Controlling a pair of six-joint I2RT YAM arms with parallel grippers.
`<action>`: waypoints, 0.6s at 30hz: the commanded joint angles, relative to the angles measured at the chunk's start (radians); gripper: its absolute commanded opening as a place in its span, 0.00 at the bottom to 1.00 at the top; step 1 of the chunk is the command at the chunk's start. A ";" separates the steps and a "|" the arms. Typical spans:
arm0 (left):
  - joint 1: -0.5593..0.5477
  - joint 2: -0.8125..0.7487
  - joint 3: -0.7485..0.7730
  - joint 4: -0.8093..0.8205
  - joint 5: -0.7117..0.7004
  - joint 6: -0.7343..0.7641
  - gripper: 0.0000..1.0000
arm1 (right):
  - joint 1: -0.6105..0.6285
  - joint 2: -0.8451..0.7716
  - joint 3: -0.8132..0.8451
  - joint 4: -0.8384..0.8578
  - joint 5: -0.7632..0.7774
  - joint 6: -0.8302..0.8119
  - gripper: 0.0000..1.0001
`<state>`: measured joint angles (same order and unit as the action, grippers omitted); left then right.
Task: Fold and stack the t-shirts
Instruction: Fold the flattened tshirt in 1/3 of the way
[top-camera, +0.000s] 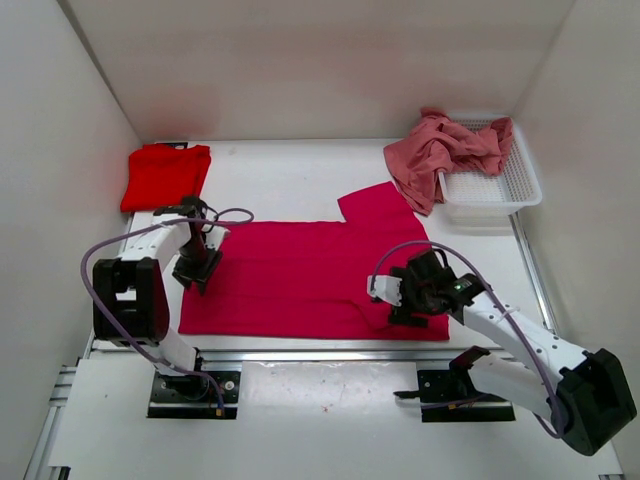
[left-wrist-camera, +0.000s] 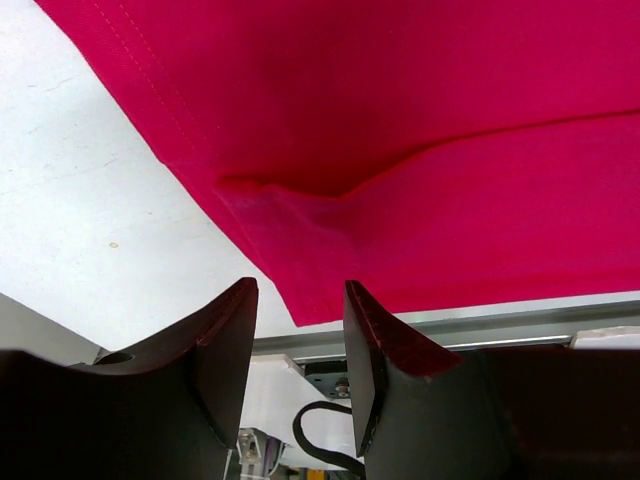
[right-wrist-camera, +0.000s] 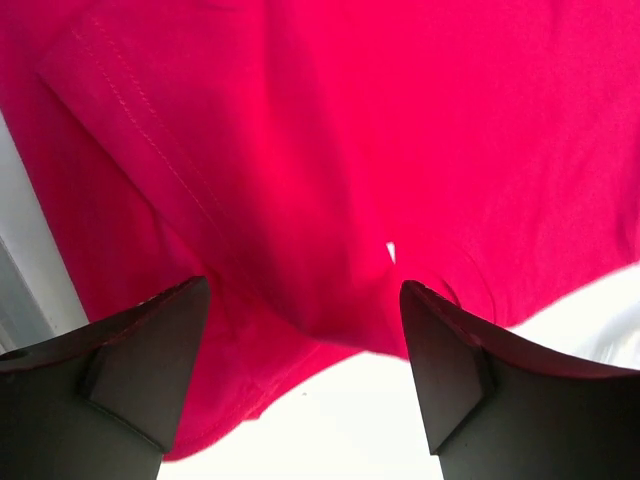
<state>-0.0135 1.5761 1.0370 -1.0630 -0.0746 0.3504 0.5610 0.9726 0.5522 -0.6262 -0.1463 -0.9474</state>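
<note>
Arm bases (top-camera: 190, 385) sit at 6 o'clock from above. On the table (top-camera: 290, 170), the crimson t-shirt (top-camera: 300, 275) lies flat at the centre, the red t-shirt (top-camera: 165, 175) folded at 10, and the salmon t-shirt (top-camera: 445, 150) over the basket (top-camera: 500, 185) at 2.
Left wrist: the left claw (left-wrist-camera: 298, 290) is partly open and empty by the crimson corner.
Right wrist: the right claw (right-wrist-camera: 305, 285) is wide open and empty over crimson cloth.

You have crimson-magenta shirt (top-camera: 310, 275) spread flat at centre, one sleeve out far side; bright red shirt (top-camera: 167, 176) folded far left; salmon shirt (top-camera: 440, 150) crumpled far right.
</note>
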 joint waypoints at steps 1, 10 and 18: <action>0.001 -0.007 0.017 0.014 -0.025 0.007 0.51 | -0.018 0.026 -0.020 0.034 -0.055 -0.088 0.76; 0.061 -0.019 0.009 0.012 -0.033 0.001 0.51 | 0.002 0.001 -0.040 0.028 -0.079 -0.185 0.77; 0.063 -0.031 0.009 0.006 -0.033 0.002 0.51 | -0.035 0.123 -0.037 0.158 -0.047 -0.208 0.76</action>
<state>0.0414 1.5848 1.0370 -1.0641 -0.0978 0.3508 0.5369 1.0939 0.5179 -0.5514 -0.2005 -1.1118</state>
